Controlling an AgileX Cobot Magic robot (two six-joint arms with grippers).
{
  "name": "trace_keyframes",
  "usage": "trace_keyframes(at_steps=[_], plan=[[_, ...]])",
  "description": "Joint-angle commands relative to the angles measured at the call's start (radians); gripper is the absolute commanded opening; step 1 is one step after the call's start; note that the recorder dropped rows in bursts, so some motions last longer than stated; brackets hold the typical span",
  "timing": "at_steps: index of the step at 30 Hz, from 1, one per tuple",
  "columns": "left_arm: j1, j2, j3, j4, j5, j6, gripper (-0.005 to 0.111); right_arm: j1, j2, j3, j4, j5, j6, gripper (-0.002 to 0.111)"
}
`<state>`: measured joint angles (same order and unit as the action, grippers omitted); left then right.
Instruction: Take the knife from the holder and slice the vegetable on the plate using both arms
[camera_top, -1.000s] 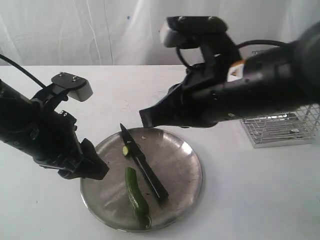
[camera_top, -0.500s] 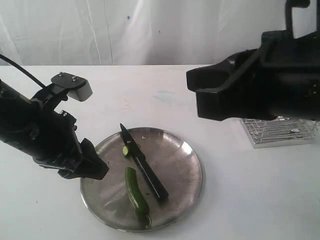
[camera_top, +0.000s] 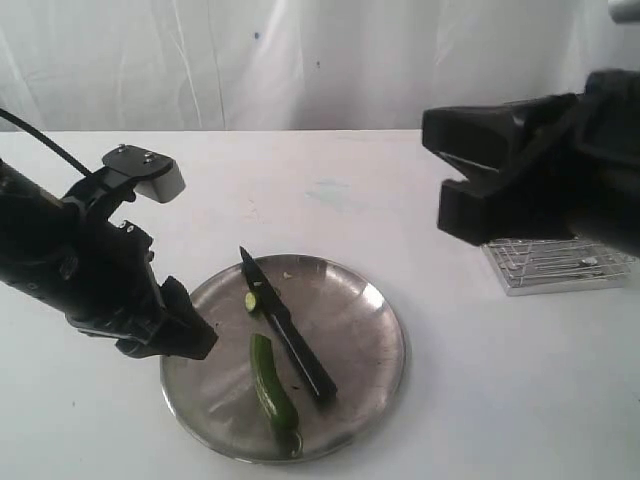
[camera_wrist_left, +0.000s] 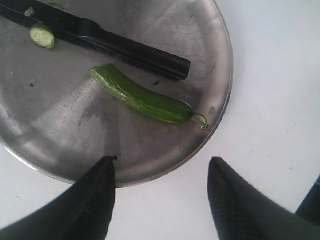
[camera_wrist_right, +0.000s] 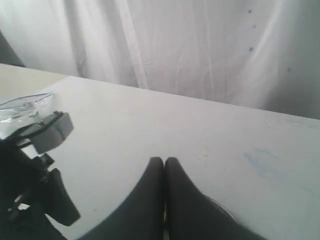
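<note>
I see open table (camera_top: 330, 190) behind and right of the plate (camera_top: 380, 330). Its left rim is blocked by the left gripper (camera_top: 185, 335), jaws spread. Narrow gap between knife (camera_top: 290, 335) and vegetable (camera_top: 272, 385). The right arm (camera_top: 530, 190) hides the holder (camera_top: 560, 265) top.

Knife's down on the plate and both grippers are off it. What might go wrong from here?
1. The left gripper hangs open at the plate's rim; a low move may bump the plate and slide the loose knife.
2. The knife lies flat close beside the vegetable; a regrasp may knock it or the cut slice.
3. The right gripper, shut, hangs near the wire holder; its arm may clip it when swinging.
</note>
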<state>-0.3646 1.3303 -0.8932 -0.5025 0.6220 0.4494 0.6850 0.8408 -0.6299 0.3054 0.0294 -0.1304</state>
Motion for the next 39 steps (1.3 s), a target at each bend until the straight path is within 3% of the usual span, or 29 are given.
trace_keyframes(at_steps=[1, 13, 19, 30, 39], plan=[[-0.006, -0.009, 0.007, -0.012, 0.016, -0.005, 0.059, -0.078, -0.089, 0.173, -0.012, -0.115, -0.005, 0.0], [-0.006, -0.009, 0.007, -0.012, 0.014, -0.005, 0.059, -0.329, -0.508, 0.553, -0.012, -0.152, -0.005, 0.0], [-0.006, -0.009, 0.007, -0.012, 0.014, -0.005, 0.059, -0.421, -0.749, 0.63, -0.012, -0.063, -0.008, 0.0], [-0.006, -0.009, 0.007, -0.012, 0.014, -0.005, 0.059, -0.447, -0.841, 0.63, -0.017, 0.106, -0.027, 0.0], [-0.006, -0.009, 0.007, -0.012, 0.01, -0.005, 0.059, -0.447, -0.841, 0.63, -0.08, 0.133, 0.014, 0.0]])
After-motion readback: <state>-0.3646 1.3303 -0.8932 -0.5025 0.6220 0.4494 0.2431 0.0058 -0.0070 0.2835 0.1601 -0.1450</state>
